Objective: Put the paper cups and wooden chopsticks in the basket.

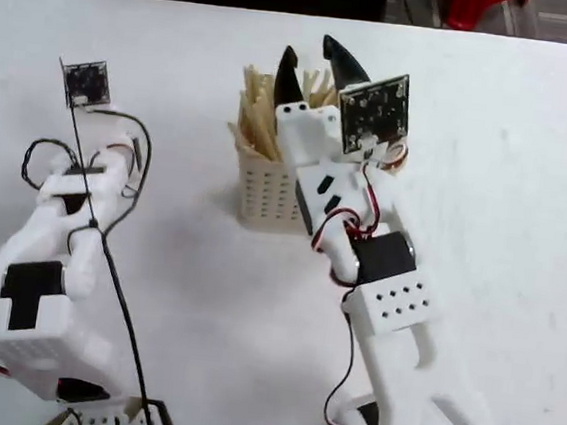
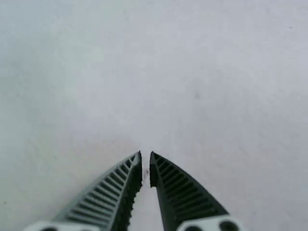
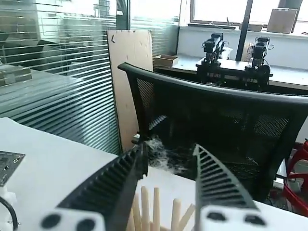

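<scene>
My right end effector (image 1: 309,52) hangs over the basket (image 1: 268,199), released, fingers spread wide and gripping nothing. The chopsticks (image 1: 260,120) stand bunched in the basket, near the middle of the bench (image 1: 526,196). From my right wrist their tips poke up just below my fingers (image 3: 115,183); whether any stick touches a finger, I cannot tell. My left end effector (image 2: 145,155) sits well apart from the basket, clenched, tips all but meeting, pointed down at the white bench.
</scene>
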`<act>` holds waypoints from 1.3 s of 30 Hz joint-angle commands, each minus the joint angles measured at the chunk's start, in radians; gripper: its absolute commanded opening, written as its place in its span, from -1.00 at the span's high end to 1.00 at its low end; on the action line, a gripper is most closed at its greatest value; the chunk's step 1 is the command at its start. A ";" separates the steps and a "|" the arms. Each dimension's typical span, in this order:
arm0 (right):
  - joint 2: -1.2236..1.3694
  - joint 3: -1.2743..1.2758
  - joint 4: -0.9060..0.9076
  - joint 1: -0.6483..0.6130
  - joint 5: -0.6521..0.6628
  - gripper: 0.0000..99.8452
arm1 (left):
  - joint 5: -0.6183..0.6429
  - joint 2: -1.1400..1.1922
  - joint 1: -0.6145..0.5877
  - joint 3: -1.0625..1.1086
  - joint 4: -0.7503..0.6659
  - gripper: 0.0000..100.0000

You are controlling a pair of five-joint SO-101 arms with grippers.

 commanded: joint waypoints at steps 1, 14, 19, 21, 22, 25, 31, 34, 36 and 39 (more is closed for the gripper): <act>-0.001 -0.009 -0.004 0.015 -0.008 0.80 | -0.015 -0.007 0.012 -0.043 -0.020 0.90; -0.483 0.330 0.506 0.015 -0.008 0.97 | -0.011 -0.051 0.001 -0.038 -0.012 0.91; -0.806 0.620 0.564 0.016 0.043 0.97 | -0.008 -0.232 -0.025 0.011 0.069 0.91; -0.935 0.680 0.648 0.016 0.137 0.97 | -0.009 -0.306 -0.028 0.043 0.089 0.91; -0.995 0.700 0.700 0.016 0.176 0.97 | -0.009 -0.338 -0.030 0.060 0.095 0.90; -1.176 0.749 0.869 0.016 0.252 0.97 | -0.014 -0.420 -0.041 0.124 0.095 0.90; -1.141 0.758 0.918 0.159 0.282 0.97 | -0.015 -0.549 -0.081 0.226 0.095 0.90; -1.141 0.758 0.920 0.229 0.279 0.97 | -0.015 -0.615 -0.114 0.269 0.095 0.90; -1.141 0.773 0.921 0.265 0.278 0.97 | -0.015 -0.665 -0.131 0.299 0.095 0.90; -1.141 0.850 0.918 0.292 0.281 0.96 | -0.015 -0.756 -0.142 0.361 0.095 0.90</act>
